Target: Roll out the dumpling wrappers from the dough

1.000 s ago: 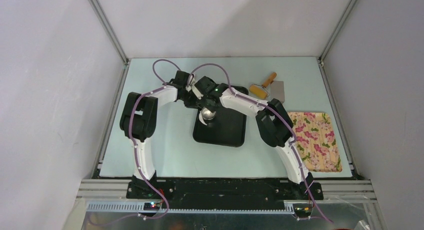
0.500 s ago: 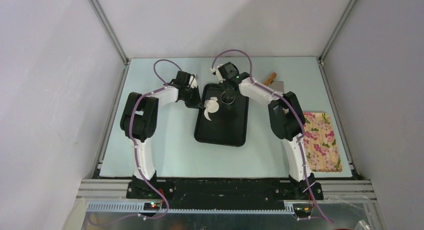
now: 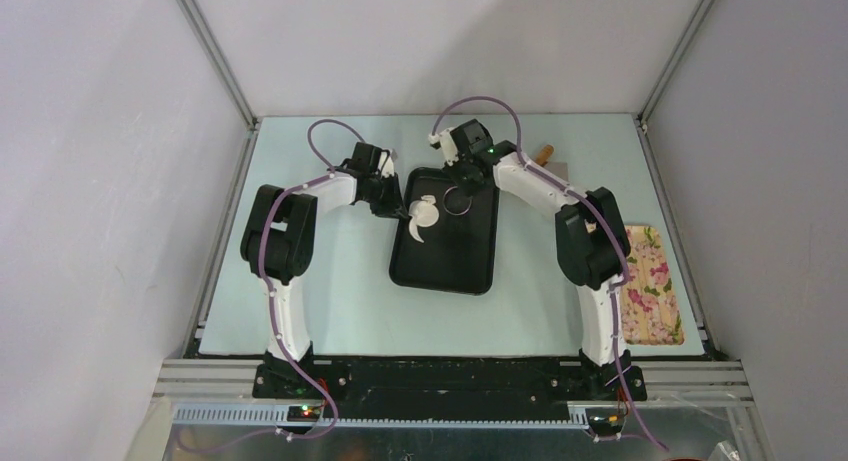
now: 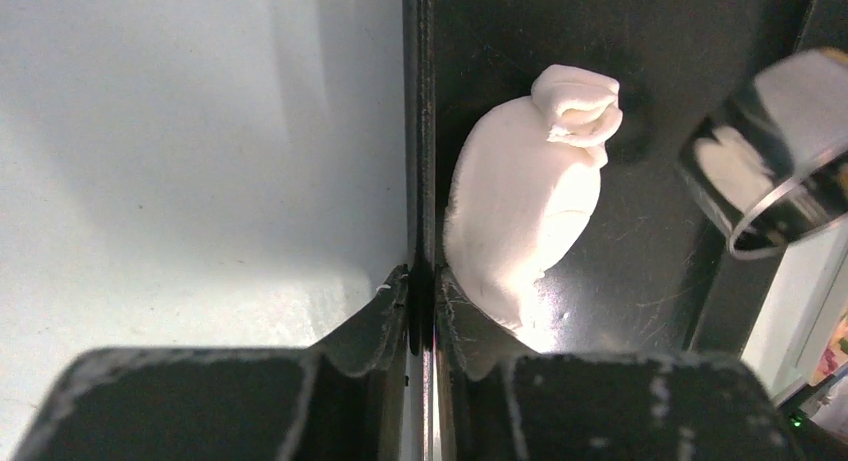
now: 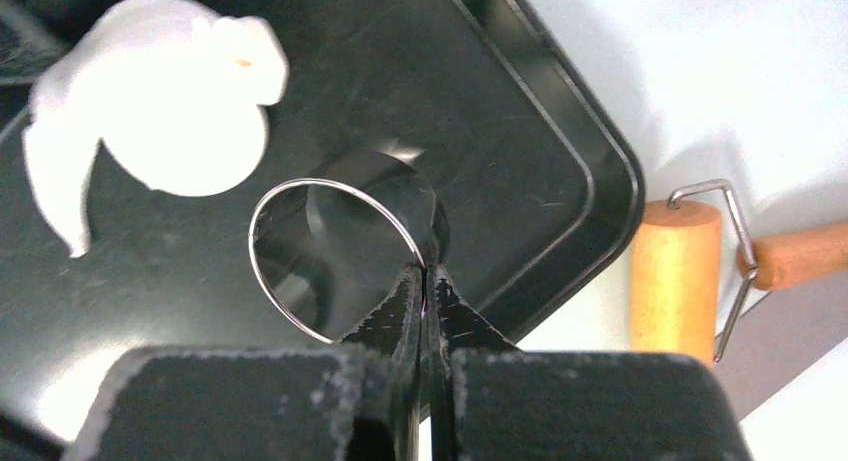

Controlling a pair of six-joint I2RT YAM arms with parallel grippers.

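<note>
The dough (image 3: pixel 424 216) lies in the far left part of the black tray (image 3: pixel 450 261), close to its left rim. It is a flattened white lump with a folded knob at one end and a thin tail at the other. The left end effector (image 4: pixel 420 281) is nearly closed, pinching the tray's left rim between its fingers. The inner finger sits right beside the dough. The right end effector (image 5: pixel 425 281) is clamped tight on the thin wall of a round steel cup (image 5: pixel 340 251), which is over the tray just beside the dough. The cup is held up clear of the tray. A wooden rolling pin (image 5: pixel 675 271) lies on the pale worktop (image 3: pixel 330 281) beyond the tray's far right corner. A flowered mat (image 3: pixel 655 291) lies at the worktop's right edge.
</note>
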